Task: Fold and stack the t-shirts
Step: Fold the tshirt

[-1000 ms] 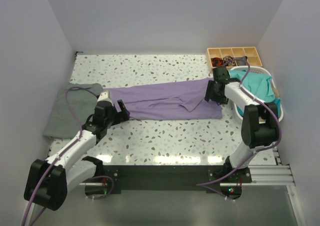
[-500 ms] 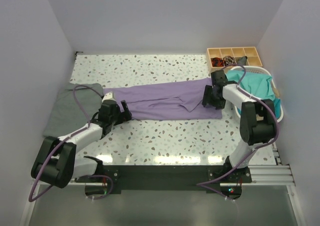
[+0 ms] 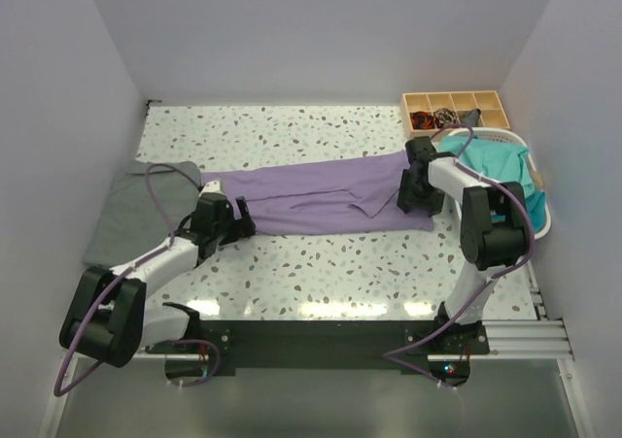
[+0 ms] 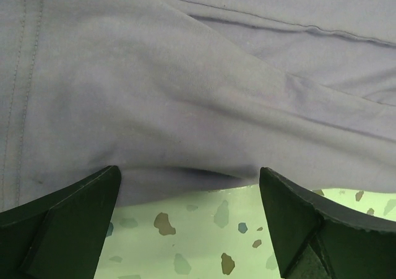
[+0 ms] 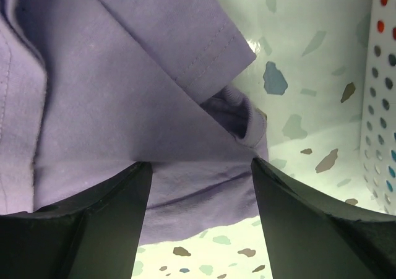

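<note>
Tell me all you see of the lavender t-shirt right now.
The lavender t-shirt is soft purple knit with stitched hems, lying flat across the speckled table, folded into a long creased band. Its left end lies beside the grey t-shirt. The open left gripper and right gripper each straddle an end's edge, not closed on it.

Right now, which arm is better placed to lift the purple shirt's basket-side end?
Right. The right gripper, open, hangs over that end of the purple shirt beside the basket; the left gripper is opposite.
</note>
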Robot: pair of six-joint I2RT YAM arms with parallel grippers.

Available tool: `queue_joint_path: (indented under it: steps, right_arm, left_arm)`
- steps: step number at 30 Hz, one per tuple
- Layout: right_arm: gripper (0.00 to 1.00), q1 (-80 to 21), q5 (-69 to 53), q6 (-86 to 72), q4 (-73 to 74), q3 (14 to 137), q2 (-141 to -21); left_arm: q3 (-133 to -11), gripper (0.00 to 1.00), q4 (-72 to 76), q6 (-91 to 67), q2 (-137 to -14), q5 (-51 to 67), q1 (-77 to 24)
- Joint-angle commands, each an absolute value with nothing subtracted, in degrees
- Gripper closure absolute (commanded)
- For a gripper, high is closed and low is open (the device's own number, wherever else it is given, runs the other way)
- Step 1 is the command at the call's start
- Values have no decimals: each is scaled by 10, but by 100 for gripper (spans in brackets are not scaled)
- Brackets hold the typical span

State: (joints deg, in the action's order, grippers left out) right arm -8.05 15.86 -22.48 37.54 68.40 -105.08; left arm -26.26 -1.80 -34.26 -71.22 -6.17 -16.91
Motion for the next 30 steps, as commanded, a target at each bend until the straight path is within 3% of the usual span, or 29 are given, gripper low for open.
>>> queue_joint_path:
  steps: [1, 13, 20, 25, 30]
  right_arm:
    - [30, -69, 208, -222, 391, 721, -1078]
    - [28, -65, 217, -185, 367, 771, -1091]
    - [28, -66, 102, -180, 314, 734, -991]
    - [27, -67, 55, -193, 310, 730, -962]
    - [27, -67, 17, -209, 316, 752, -998]
  left_arm:
    - [-226, 0, -87, -345, -714, -4, -171]
    - [-207, 0, -83, -355, -708, 47, -196]
    - [-239, 0, -93, -336, -629, 2, -220]
    - [-325, 0, -92, -316, -622, -73, -220]
    - [-439, 0, -90, -302, -717, -120, -220]
